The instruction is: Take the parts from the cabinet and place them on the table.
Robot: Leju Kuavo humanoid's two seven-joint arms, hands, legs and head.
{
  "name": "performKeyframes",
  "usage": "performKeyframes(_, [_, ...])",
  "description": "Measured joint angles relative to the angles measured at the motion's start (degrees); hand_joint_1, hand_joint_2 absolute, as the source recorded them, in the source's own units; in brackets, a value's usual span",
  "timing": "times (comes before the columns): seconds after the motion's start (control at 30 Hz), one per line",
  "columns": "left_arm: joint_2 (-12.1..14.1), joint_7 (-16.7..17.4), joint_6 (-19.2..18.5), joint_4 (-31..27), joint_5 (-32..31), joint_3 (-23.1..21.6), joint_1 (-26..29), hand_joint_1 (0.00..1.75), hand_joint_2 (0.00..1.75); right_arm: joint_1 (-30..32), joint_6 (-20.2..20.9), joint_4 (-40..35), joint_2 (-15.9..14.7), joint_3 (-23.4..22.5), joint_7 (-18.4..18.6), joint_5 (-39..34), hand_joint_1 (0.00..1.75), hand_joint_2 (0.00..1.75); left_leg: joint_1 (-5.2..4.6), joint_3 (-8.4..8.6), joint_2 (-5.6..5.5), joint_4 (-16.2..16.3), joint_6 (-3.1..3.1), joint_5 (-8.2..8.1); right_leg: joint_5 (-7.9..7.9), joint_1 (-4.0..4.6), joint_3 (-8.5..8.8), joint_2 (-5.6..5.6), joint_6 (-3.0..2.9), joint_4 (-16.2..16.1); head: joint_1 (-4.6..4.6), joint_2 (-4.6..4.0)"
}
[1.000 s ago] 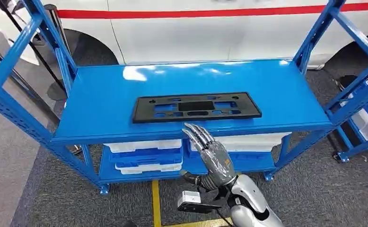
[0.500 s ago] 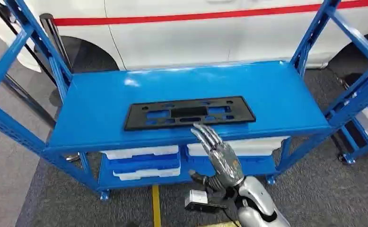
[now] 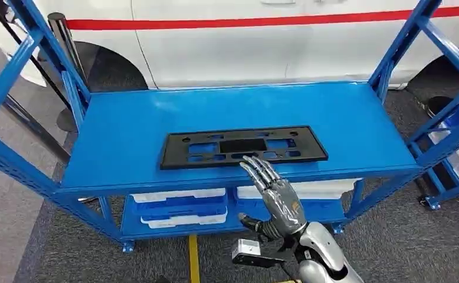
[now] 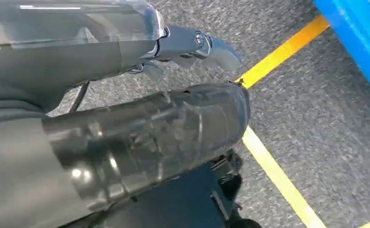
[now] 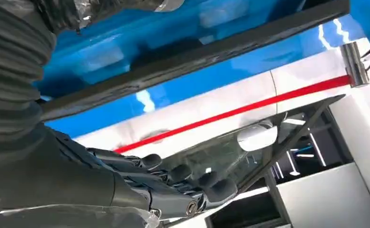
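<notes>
A black panel (image 3: 243,147) is seen lying flat near the shelf's (image 3: 127,118) front edge. The right hand (image 3: 274,197) is raised at that edge, fingers (image 3: 256,168) spread, nothing grasped. The left hand is open and empty.

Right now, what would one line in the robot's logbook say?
right hand: open, raised at shelf front, fingertips by black plate | plate: flat on blue shelf, not held | left hand: hanging over floor

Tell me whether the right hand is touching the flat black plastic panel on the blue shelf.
Cannot tell. In the head view the right hand's fingers overlap the flat black plastic panel's near edge; no contact or gap shows.
</notes>
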Motion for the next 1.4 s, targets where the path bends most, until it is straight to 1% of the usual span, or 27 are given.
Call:
performKeyframes(0.07, [0.0, 0.0, 0.0, 0.0, 0.0, 0.0, -0.1, 0.0, 0.0, 0.3, 0.1, 0.0, -0.4, -0.1, 0.3, 0.5, 0.0, 1.75, -0.1, 0.28, 0.03, 0.1, 0.31, -0.34, -3.36, -0.18, -5.11, -0.02, 0.37, 9.0, 0.0, 0.0])
performKeyframes(0.1, [0.0, 0.0, 0.0, 0.0, 0.0, 0.0, -0.1, 0.0, 0.0, 0.4, 0.2, 0.0, -0.6, -0.1, 0.4, 0.6, 0.0, 1.75, -0.12, 0.47, 0.02, 0.1, 0.32, -0.57, -3.64, -0.3, -7.24, -0.02, 0.52, 12.1, 0.0, 0.0])
performKeyframes(0.13, [0.0, 0.0, 0.0, 0.0, 0.0, 0.0, 0.0, 0.0, 0.0, 0.4, 0.3, 0.0, -0.8, -0.1, 0.5, 0.8, 0.0, 1.75, -0.12, 0.74, -0.02, 0.2, 0.31, -0.83, -2.51, -0.42, -7.85, -0.02, 0.59, 12.2, 0.0, 0.0])
performKeyframes(0.17, [0.0, 0.0, 0.0, 0.0, 0.0, 0.0, 0.0, 0.0, 0.0, 0.4, 0.5, 0.0, -1.0, -0.1, 0.7, 1.0, 0.0, 1.75, -0.12, 1.12, -0.09, 0.2, 0.21, -1.11, -0.21, -0.48, -7.14, -0.02, 0.56, 9.8, 0.02, 0.0])
performKeyframes(0.23, [0.0, 0.0, 0.0, 0.0, -0.1, 0.0, 0.0, 0.0, 0.0, 0.3, 0.9, 0.0, -1.3, -0.3, 0.8, 1.3, 0.0, 1.75, -0.09, 2.22, -0.19, 0.3, -0.05, -1.91, 6.12, -0.51, -2.88, -0.07, 0.21, -0.2, 0.02, 0.0])
performKeyframes(0.27, [0.0, 0.0, -0.1, 0.0, -0.1, 0.0, 0.1, 0.0, 0.0, 0.2, 1.0, 0.0, -1.5, -0.5, 0.9, 1.3, 0.0, 1.75, -0.09, 2.43, -0.19, 0.3, -0.31, -2.29, 6.58, -0.4, -1.39, -0.11, -0.07, -3.5, 0.04, 0.0])
performKeyframes(0.3, [0.0, 0.0, -0.1, 0.0, -0.1, 0.0, 0.0, 0.0, 0.0, 0.1, 1.1, 0.0, -1.6, -0.5, 1.0, 1.4, 0.0, 1.75, -0.49, 2.45, -0.22, 0.6, -0.79, -2.6, 6.08, 0.04, -0.82, -0.12, -0.24, -4.7, 0.02, 0.0])
performKeyframes(0.4, [0.0, 0.1, -0.1, 0.0, -0.2, 0.0, -0.2, 0.0, 0.0, 0.0, 1.2, 0.0, -1.9, -0.7, 1.0, 1.4, 0.0, 1.75, -0.3, 2.61, -0.12, 0.1, -1.56, -2.75, 5.62, 0.17, -0.91, 0.12, -0.87, -4.7, -0.04, 0.0])
performKeyframes(0.47, [0.0, 0.1, -0.1, 0.0, -0.2, 0.0, -0.3, 0.0, 0.0, -0.2, 1.3, -0.1, -1.9, -0.8, 1.0, 1.5, 0.0, 1.75, -0.25, 2.41, -0.12, 1.5, -2.22, -3.84, 5.6, -0.35, 0.06, 0.09, -1.55, -5.6, 0.02, 0.0])
performKeyframes(0.5, [0.0, 0.1, -0.1, 0.0, -0.3, 0.0, -0.3, 0.0, 0.0, -0.4, 1.4, -0.1, -1.9, -0.8, 1.0, 1.6, 0.0, 1.75, -0.24, 0.92, -0.1, 4.4, -2.36, -5.39, 5.38, -0.34, 0.27, -0.02, -1.92, -5.6, -0.09, 0.0])
performKeyframes(0.57, [0.0, 0.1, -0.1, 0.0, -0.3, 0.0, -0.3, 0.0, 0.0, -0.6, 2.1, -0.1, -1.9, -0.8, 1.4, 1.6, 0.0, 1.75, -0.13, -4.24, -0.1, 13.7, -2.62, -8.93, 5.03, -0.18, 0.63, -0.18, -2.41, -5.6, -0.07, 0.0])
performKeyframes(0.6, [0.0, 0.1, -0.1, 0.0, -0.4, 0.0, -0.2, 0.0, 0.0, -0.6, 2.4, 0.0, -2.0, -0.8, 1.4, 1.6, 0.0, 1.75, -0.1, -6.45, -0.1, 17.2, -2.7, -9.6, 4.84, -0.11, 0.76, -0.18, -2.5, -5.5, -0.04, 0.0])
performKeyframes(0.63, [0.0, 0.2, -0.2, 0.0, -0.4, 0.0, -0.1, 0.0, 0.0, -0.6, 2.8, 0.0, -2.0, -0.7, 1.5, 1.6, 0.0, 1.75, -0.06, -7.76, -0.09, 18.4, -2.72, -8.89, 4.62, -0.07, 1.02, -0.15, -2.51, -5.5, -0.07, 0.0])
performKeyframes(0.67, [0.0, 0.2, -0.2, 0.0, -0.4, 0.0, -0.1, 0.0, 0.0, -0.6, 3.0, 0.0, -2.0, -0.8, 1.5, 1.5, 0.0, 1.75, -0.02, -7.5, -0.09, 16.7, -2.7, -6.65, 4.32, -0.06, 1.46, -0.08, -2.47, -5.5, -0.07, 0.0])
performKeyframes(0.73, [0.1, 0.2, -0.2, 0.0, -0.4, 0.0, -0.2, 0.0, 0.0, -0.7, 3.0, 0.0, -2.0, -0.8, 1.5, 1.5, 0.0, 1.75, -0.01, -4.02, -0.08, 7.5, -2.4, -0.27, 3.56, -0.06, 2.58, 0.0, -2.25, -5.5, -0.07, 0.0])
performKeyframes(0.77, [0.1, 0.2, -0.2, 0.0, -0.4, 0.0, -0.2, 0.0, 0.0, -0.7, 3.0, 0.0, -2.1, -0.8, 1.5, 1.4, 0.0, 1.75, -0.02, -2.58, -0.05, 3.2, -2.13, 1.75, 3.18, -0.05, 2.83, 0.0, -2.04, -5.5, -0.02, 0.0])
performKeyframes(0.83, [0.1, 0.2, -0.2, 0.0, -0.5, 0.0, -0.3, 0.0, 0.0, -0.9, 3.0, 0.1, -2.1, -0.8, 1.5, 1.4, 0.0, 1.75, -0.27, -1.55, -0.1, 1.2, -1.62, 0.46, 2.88, 0.27, 2.42, 0.04, -1.47, -5.1, 0.0, 0.0])
performKeyframes(0.9, [0.1, 0.2, -0.2, 0.0, -0.5, 0.0, -0.4, 0.0, 0.0, -0.9, 3.0, 0.1, -2.2, -0.8, 1.6, 1.4, 0.0, 1.75, -0.38, -1.75, -0.17, 1.4, -1.37, 0.39, 2.88, 0.11, 2.43, 0.01, -1.1, -5.3, -0.04, 0.0])
performKeyframes(0.93, [0.1, 0.2, -0.2, 0.0, -0.5, 0.0, -0.2, 0.0, 0.0, -1.1, 3.0, 0.0, -2.2, -0.8, 1.6, 1.4, 0.0, 1.75, -0.28, -1.47, -0.2, 0.9, -0.85, 0.43, 2.64, 0.26, 2.64, -0.02, -0.62, -5.4, -0.04, 0.0])
performKeyframes(1.0, [0.1, 0.2, -0.2, 0.0, -0.5, 0.0, -0.2, 0.0, 0.0, -1.2, 3.0, 0.0, -2.4, -0.8, 1.5, 1.4, 0.0, 1.75, 0.0, -0.6, -0.1, 0.3, -0.28, 0.36, 1.02, -0.01, 1.6, -0.09, -0.11, -2.6, 0.04, 0.0])
performKeyframes(1.07, [0.1, 0.2, -0.3, 0.0, -0.5, 0.0, -0.5, 0.0, 0.0, -1.3, 3.2, 0.0, -2.5, -0.8, 1.6, 1.3, 0.0, 1.75, -0.03, -0.38, -0.04, 0.3, 0.13, 0.04, -2.38, -0.19, -3.15, -0.1, 0.2, 5.8, 0.04, 0.0])
performKeyframes(1.13, [0.1, 0.2, -0.3, 0.0, -0.6, 0.0, -0.5, 0.0, 0.0, -1.2, 4.3, 0.3, -2.5, -0.8, 1.5, 1.2, 0.0, 1.75, -0.1, -0.06, -0.05, 0.4, 0.22, -0.34, -3.23, -0.42, -7.16, -0.1, 0.37, 11.6, 0.02, 0.0])
performKeyframes(1.17, [0.1, 0.4, -0.3, 0.0, -0.6, 0.0, -0.5, 0.0, 0.0, -1.2, 5.1, 0.5, -2.6, -0.8, 1.5, 1.0, 0.0, 1.75, -0.09, 0.24, -0.1, 0.4, 0.18, -0.61, -1.76, -0.5, -7.54, -0.11, 0.41, 11.1, 0.02, 0.0])
performKeyframes(1.2, [0.1, 0.5, -0.3, 0.0, -0.7, 0.0, -0.4, 0.0, 0.0, -1.3, 5.6, 0.7, -2.6, -0.8, 1.5, 1.0, 0.0, 1.75, -0.08, 0.67, -0.19, 0.5, 0.12, -0.93, 1.02, -0.57, -6.49, -0.11, 0.38, 8.0, 0.02, 0.0])
performKeyframes(1.27, [0.1, 0.5, -0.4, 0.0, -0.9, -0.1, -0.5, 0.0, 0.0, -2.0, 6.6, 1.0, -2.7, -0.7, 1.4, 0.9, 0.0, 1.75, -0.05, 1.75, -0.25, 0.5, -0.24, -1.65, 6.9, -0.62, -2.27, -0.17, 0.1, -1.8, 0.02, 0.0])
performKeyframes(1.33, [0.1, 0.6, -0.4, 0.0, -1.0, -0.2, -0.7, 0.0, 0.0, -3.0, 7.5, 1.4, -2.7, -0.6, 1.4, 0.7, 0.0, 1.75, -0.38, 1.64, -0.24, 0.9, -0.97, -2.19, 5.7, -0.11, -0.88, -0.08, -0.31, -4.7, 0.02, 0.0])
performKeyframes(1.4, [0.1, 0.8, -0.4, 0.0, -1.2, -0.3, -0.8, 0.0, 0.0, -3.3, 7.9, 1.9, -2.7, -0.2, 1.4, 0.5, 0.0, 1.75, -0.26, 1.7, -0.21, 0.5, -1.42, -2.12, 5.6, -0.04, -1.08, 0.04, -0.66, -4.4, -0.02, 0.0])
